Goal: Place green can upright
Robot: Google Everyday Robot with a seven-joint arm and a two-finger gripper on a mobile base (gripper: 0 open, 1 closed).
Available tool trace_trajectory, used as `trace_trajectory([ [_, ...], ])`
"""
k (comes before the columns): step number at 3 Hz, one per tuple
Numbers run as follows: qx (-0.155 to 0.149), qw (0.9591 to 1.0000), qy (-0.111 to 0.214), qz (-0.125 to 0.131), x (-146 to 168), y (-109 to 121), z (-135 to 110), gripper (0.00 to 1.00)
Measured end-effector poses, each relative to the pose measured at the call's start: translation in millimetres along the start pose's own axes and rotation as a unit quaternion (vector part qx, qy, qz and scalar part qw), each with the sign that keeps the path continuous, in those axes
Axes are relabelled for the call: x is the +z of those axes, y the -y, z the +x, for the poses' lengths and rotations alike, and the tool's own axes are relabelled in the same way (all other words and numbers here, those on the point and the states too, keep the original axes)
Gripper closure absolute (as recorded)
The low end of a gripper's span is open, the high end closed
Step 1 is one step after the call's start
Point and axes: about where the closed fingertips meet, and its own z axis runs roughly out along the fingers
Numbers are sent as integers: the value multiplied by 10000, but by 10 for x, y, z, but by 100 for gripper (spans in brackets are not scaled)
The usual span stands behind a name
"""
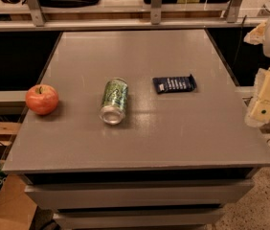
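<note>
The green can (114, 100) lies on its side near the middle of the grey table (173, 138). Its silver end faces the table's front edge and its length runs front to back. My gripper (263, 108) is at the far right edge of the view, beyond the table's right side. It is pale cream, holds nothing that I can see, and is well apart from the can.
A red apple (41, 99) sits near the table's left edge, left of the can. A flat dark-blue packet (174, 84) lies right of the can and a little farther back. A counter with metal posts (155, 4) runs behind the table. Cardboard boxes (1, 195) stand on the floor at the lower left.
</note>
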Motion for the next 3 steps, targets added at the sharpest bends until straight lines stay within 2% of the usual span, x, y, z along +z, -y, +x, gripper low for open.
trace_trajectory([
  [1, 0, 10000, 0, 1, 0, 0, 0, 0],
  [2, 161, 9998, -101, -79, 20, 106, -121, 0],
  [3, 567, 9979, -215, -224, 87, 366, -417, 0],
])
